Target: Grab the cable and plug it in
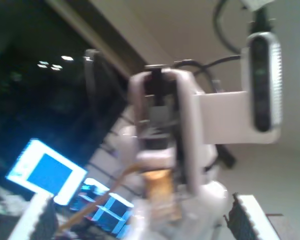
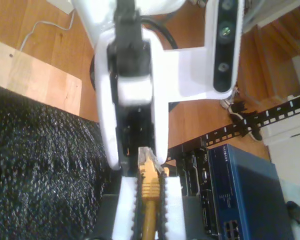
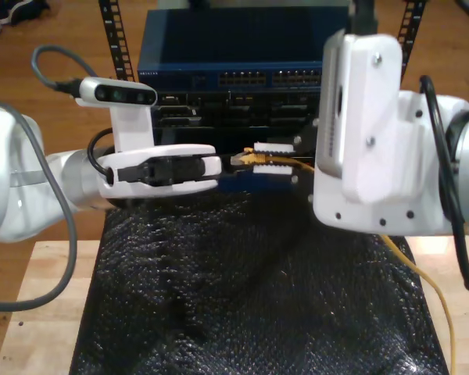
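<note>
Our second gripper (image 2: 149, 200) has its jaws clamped on the cable (image 2: 149, 187) just behind the plug, facing the first gripper (image 3: 211, 165) (jaw state we cannot tell). A skewed handover could twist the plug off line.

Exterior view looking down over black mat (image 3: 242, 289) toward rack; both wrist views facing each other closely, only the second gripper holding cable (image 2: 150, 187).
</note>
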Available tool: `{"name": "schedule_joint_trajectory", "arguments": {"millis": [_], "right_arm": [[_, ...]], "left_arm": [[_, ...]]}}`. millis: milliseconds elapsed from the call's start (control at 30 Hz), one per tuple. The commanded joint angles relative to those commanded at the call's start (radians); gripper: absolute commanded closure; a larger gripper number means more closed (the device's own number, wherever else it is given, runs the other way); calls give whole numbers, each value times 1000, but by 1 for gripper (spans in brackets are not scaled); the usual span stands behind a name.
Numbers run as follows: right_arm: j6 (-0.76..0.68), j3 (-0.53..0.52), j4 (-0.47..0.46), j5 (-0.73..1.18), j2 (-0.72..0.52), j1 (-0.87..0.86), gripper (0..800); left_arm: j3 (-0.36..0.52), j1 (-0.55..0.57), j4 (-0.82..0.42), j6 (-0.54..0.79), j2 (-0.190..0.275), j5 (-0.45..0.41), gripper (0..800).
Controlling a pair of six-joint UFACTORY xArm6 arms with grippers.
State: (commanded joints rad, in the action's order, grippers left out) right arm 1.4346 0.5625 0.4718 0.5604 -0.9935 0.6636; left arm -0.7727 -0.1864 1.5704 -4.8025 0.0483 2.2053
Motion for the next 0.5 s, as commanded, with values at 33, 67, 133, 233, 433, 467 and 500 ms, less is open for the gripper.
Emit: {"name": "schedule_joint_trajectory", "arguments": {"millis": [33,67,133,233,433,467,500], "right_arm": [[-2,5,-2,6,14,0,800],[-3,9,0,12,25,-2,800],[-9,15,-3,21,40,-3,800],[-64,26,-8,31,66,-21,800],[-110,61,-8,129,146,-166,800],[-120,64,-8,152,149,-193,800],[-129,68,-8,178,150,-218,800]], "left_arm": [[-5,-8,-3,-2,0,-11,2],[-14,-14,-6,-2,0,-18,2],[-44,-31,-18,0,0,-26,2],[-72,-69,-57,0,0,-32,2],[-157,-153,-173,2,0,-34,2],[-173,-170,-196,3,0,-35,2],[-192,-184,-221,6,0,-40,2]]}}
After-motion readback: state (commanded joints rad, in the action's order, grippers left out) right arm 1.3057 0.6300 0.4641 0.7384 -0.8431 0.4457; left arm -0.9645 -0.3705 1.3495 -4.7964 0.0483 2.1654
